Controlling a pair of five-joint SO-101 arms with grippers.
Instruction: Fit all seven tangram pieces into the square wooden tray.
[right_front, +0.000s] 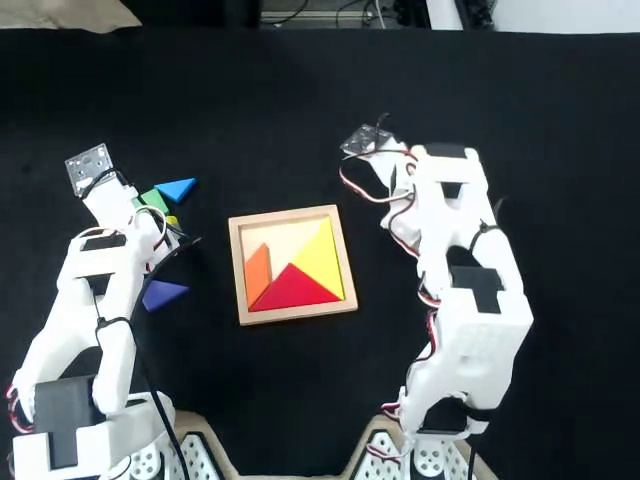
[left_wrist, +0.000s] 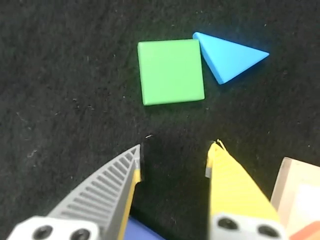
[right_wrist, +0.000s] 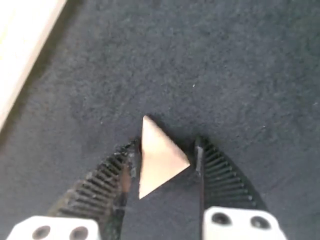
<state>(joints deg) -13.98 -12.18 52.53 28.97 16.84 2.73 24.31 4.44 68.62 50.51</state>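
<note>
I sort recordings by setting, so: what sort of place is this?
Probably a robotics lab bench: two white arms on a black-clothed table, cables behind it, a wooden tray of tangram pieces. The right arm's fingers are part open around a pale triangle.

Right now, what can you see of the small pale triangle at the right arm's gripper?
The pale triangle is a small flat piece, bare light wood by its look, with clean edges. It sits loose between the fingers of the right gripper, one corner pointing out past the fingertips, on the black cloth.
</note>
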